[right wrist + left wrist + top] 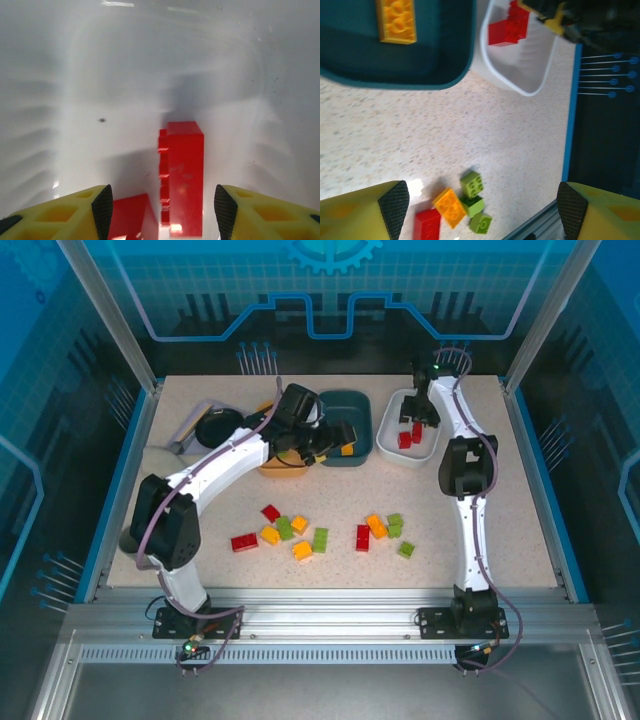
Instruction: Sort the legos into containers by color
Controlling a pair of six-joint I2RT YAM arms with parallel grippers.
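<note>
The left arm [215,470] reaches across the table [480,510] toward the back, and the left fingers [394,205] hang above the near end of the dark teal tub [345,405]; these two yellow fingers with black pads stand wide apart, with nothing between them. A yellow-orange brick [396,21] lies flat, studs up, on the floor of the teal tub; the orange tub [275,469] sits just beside it on the left, mostly covered by the arm, so I cannot tell what it holds. The right fingers [102,210] are down inside the white tub [390,415], which stands just right of the teal one; they too are apart, and a red brick [182,175] lies on its side in the gap just beyond the tips, touching neither pad; a second red brick [131,215] lies beside it, nearer the left-hand pad. Loose legos lie on the table between the tubs and the arm bases, in two groups. The left group [285,530] holds two red, two green and three yellow-orange pieces, near one another; the right group [385,532] holds one red brick touching a yellow-orange one, with a few green pieces just beside them. A round black bowl [203,420] stands at the back, left of the orange tub.
</note>
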